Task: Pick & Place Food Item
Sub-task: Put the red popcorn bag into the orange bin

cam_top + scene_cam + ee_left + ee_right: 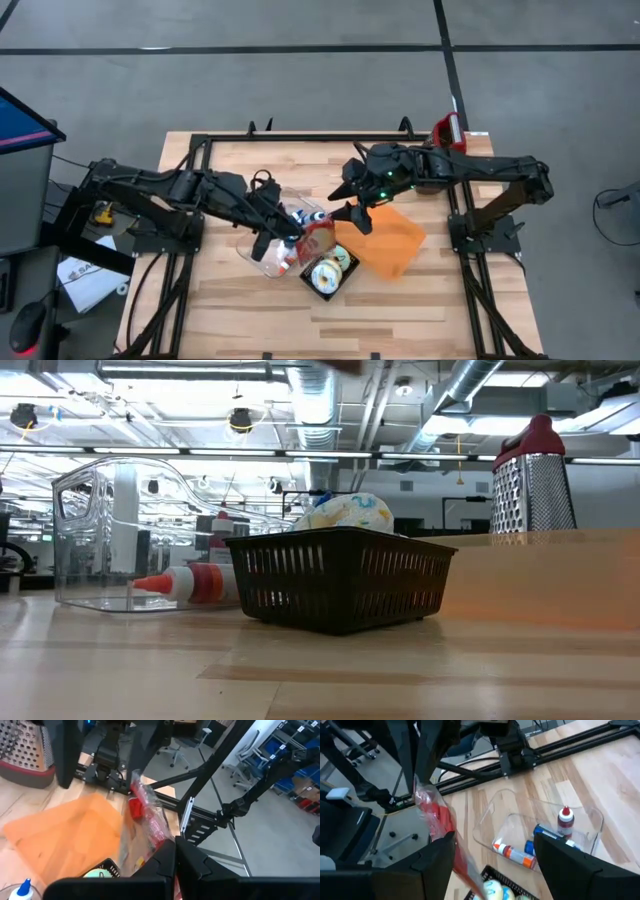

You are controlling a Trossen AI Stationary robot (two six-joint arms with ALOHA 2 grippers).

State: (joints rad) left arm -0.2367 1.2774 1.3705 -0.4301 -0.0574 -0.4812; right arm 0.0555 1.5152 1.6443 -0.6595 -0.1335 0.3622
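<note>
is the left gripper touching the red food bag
Touching. The left wrist view shows the left gripper shut on the red food bag, which sticks out from between its closed jaws.

Left gripper (300, 240) jaws clamped; right gripper (350, 203) jaws spread.

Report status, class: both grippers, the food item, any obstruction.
Left gripper shut on red-and-clear food packet, above black mesh basket. Right gripper open beside packet. Clear plastic bin close by.

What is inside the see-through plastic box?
The clear box holds small bottles: one lying down with an orange tip, one with a red cap, and something blue. The right tool's finger hides part of the blue thing.
</note>
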